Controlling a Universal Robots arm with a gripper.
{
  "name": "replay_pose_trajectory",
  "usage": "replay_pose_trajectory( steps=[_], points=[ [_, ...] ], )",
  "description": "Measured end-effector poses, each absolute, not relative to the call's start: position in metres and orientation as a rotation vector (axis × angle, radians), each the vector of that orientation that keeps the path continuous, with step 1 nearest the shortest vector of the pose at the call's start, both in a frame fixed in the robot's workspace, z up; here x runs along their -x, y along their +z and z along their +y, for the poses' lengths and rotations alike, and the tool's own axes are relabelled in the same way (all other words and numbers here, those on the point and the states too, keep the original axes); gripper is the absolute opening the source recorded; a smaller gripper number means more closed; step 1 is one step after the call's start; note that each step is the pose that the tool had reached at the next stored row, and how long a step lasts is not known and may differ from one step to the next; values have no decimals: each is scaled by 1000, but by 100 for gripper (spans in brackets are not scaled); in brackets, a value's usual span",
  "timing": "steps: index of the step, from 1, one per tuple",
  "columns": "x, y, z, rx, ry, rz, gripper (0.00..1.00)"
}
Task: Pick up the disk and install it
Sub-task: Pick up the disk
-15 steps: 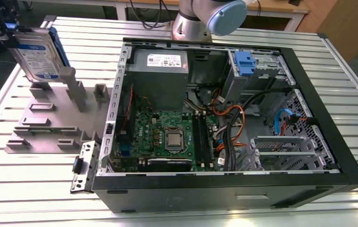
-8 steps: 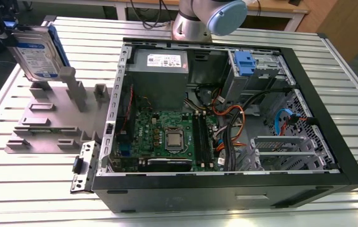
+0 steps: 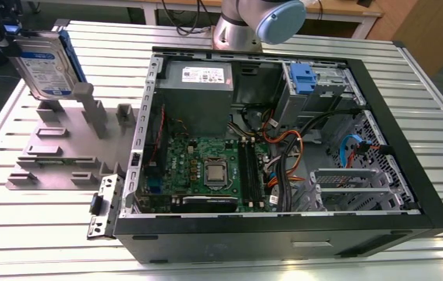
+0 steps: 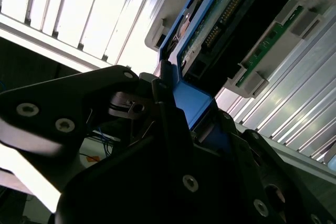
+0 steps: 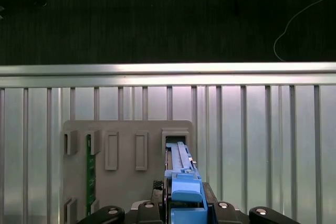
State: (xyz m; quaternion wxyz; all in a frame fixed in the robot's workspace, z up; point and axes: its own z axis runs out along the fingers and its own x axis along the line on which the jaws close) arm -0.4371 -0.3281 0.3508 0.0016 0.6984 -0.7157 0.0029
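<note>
claw (image 5: 186,200) pinches the disk (image 3: 45,65) by its blue bracket (image 4: 191,103), upright over the grey fixture (image 3: 57,153) near the edge of the tabletop (image 3: 26,234) on the exterior view's left; looks stiff, dense, shock-sensitive, so bracket sides seem the right hold.

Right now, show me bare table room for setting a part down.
Widest bare patch: table slats bordered by the grey fixture plate and the computer case, at the exterior view's lower left. A narrower strip runs past the case on the exterior view's right. Crowded: the case interior, packed with cables, and the plate's holders.
</note>
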Motion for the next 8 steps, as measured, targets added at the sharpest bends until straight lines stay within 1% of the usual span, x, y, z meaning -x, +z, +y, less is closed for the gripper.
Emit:
replay_pose_trajectory(
  steps=[8],
  points=[
    [437,354,-328,-2192,9,-2246,36]
  ],
)
